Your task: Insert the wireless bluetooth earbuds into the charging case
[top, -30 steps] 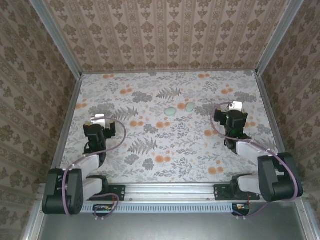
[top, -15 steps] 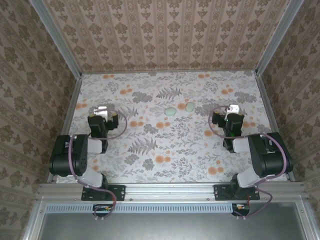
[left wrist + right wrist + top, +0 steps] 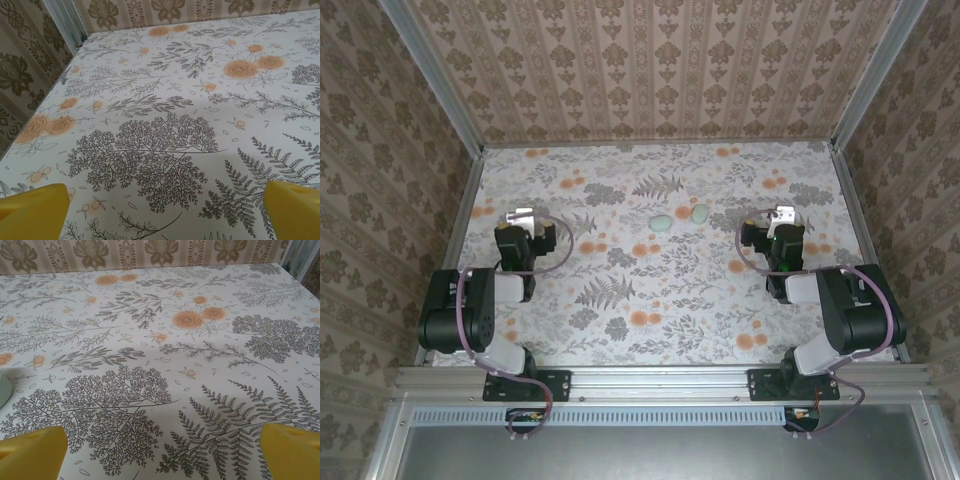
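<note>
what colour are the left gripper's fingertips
Yellow; the fingertips show best in the left wrist view.

Toward twelve o'clock from the middle of the table [image 3: 650, 300], the top view holds a rounder pebble [image 3: 661, 222] and, at its two o'clock, an oval pebble [image 3: 700, 212]. Both are mint-green and too small to tell which is the charging case, whether a lid stands open, or whether either is an earbud. In the right wrist view a pale green sliver [image 3: 2, 390] at nine o'clock is cut off by the frame's edge, its shape unreadable. The right gripper [image 3: 160, 452] has its yellow fingertips [image 3: 30, 452] cropped at seven and five o'clock by the bottom edge. The left gripper [image 3: 160, 210] has its fingertips [image 3: 32, 207] cropped likewise. From above, both grippers' fingers are too small to make out.
</note>
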